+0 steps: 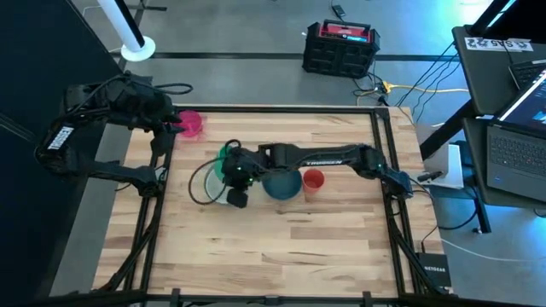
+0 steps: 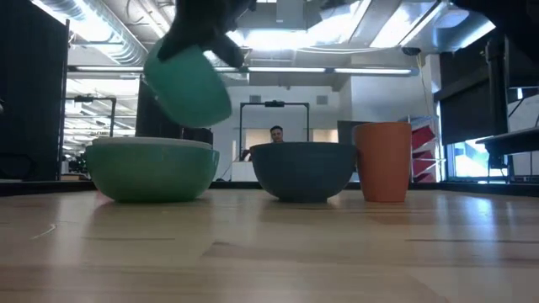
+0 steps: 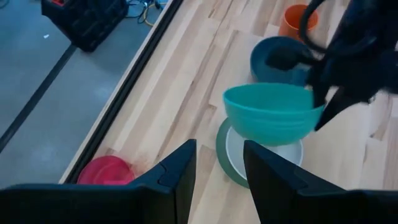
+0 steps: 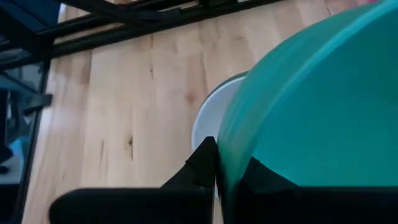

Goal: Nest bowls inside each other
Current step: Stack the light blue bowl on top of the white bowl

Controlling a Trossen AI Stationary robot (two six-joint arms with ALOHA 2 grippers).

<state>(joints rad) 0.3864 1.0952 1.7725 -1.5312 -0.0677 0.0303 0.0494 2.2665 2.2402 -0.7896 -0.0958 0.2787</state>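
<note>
from above, the right gripper (image 1: 235,170) hangs mid-table beside the dark blue round plastic bowl (image 1: 281,183) and small orange-red cup (image 1: 313,180); the left gripper (image 1: 175,122) waits by the magenta pink bowl (image 1: 191,123). at table level, the teal green round plastic bowl (image 2: 187,84) tilts in the air above the pale sage green bowl (image 2: 152,168). the left wrist shows its fingers (image 3: 177,174) parted, empty, and a white bowl (image 3: 264,152) nested in the sage one. the right wrist shows its fingers (image 4: 202,165) clamped on the teal rim.
</note>
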